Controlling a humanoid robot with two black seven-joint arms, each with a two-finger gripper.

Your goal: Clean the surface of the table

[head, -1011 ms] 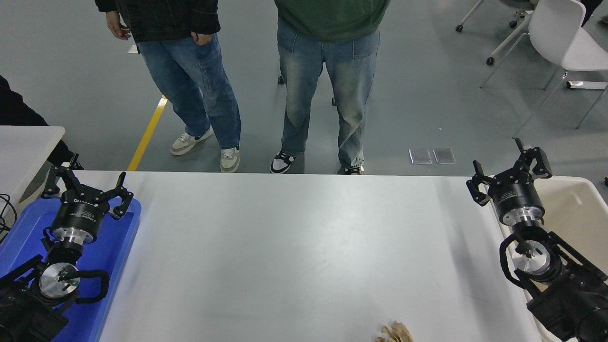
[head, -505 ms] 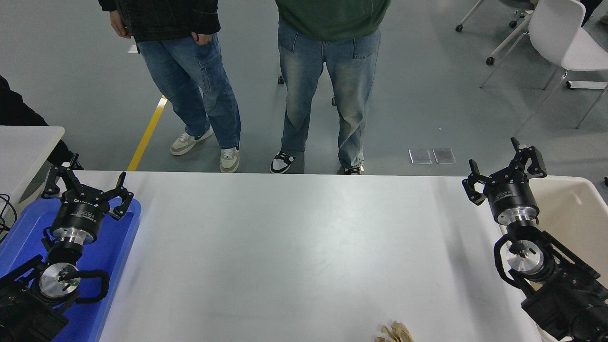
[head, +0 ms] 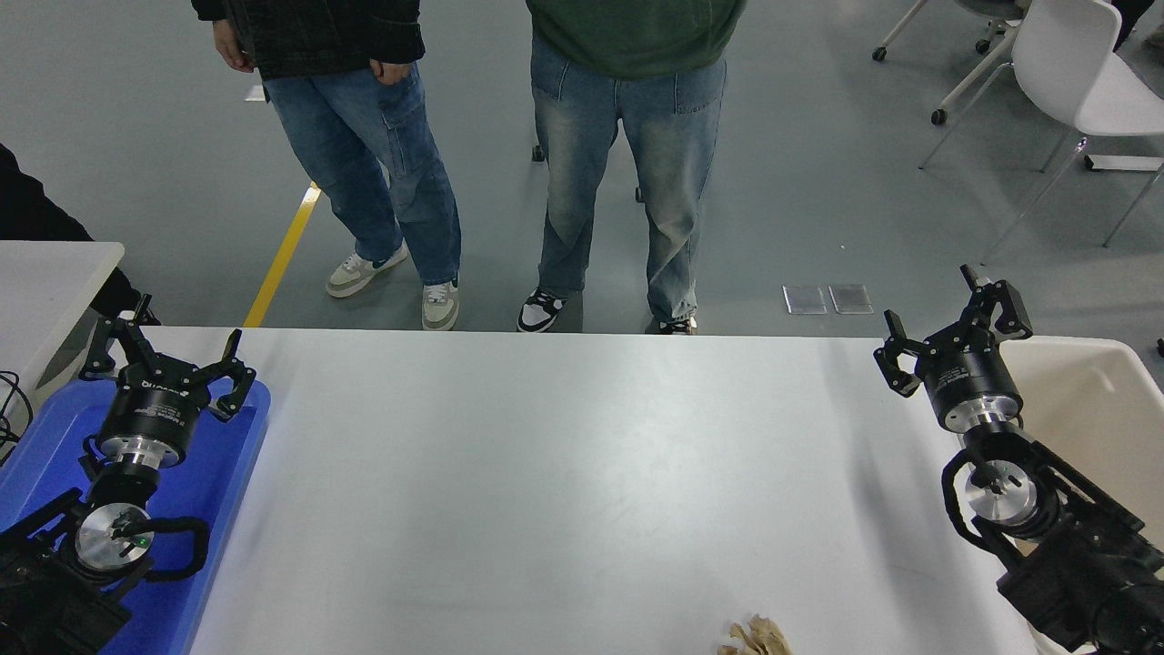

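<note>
Crumpled paper scrap [head: 755, 637] sits at table surface [head: 564, 473] near edge; right gripper [head: 946, 332], splayed and empty, should descend squarely over it.

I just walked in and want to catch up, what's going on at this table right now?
A robot is set to clean the table surface. Neither gripper holds anything: the left gripper hangs open over a blue tray, and the right gripper is open near the table's far right, beside a beige bin. A crumpled brown scrap lies at the near edge. Two people stand watching on the far side.
</note>
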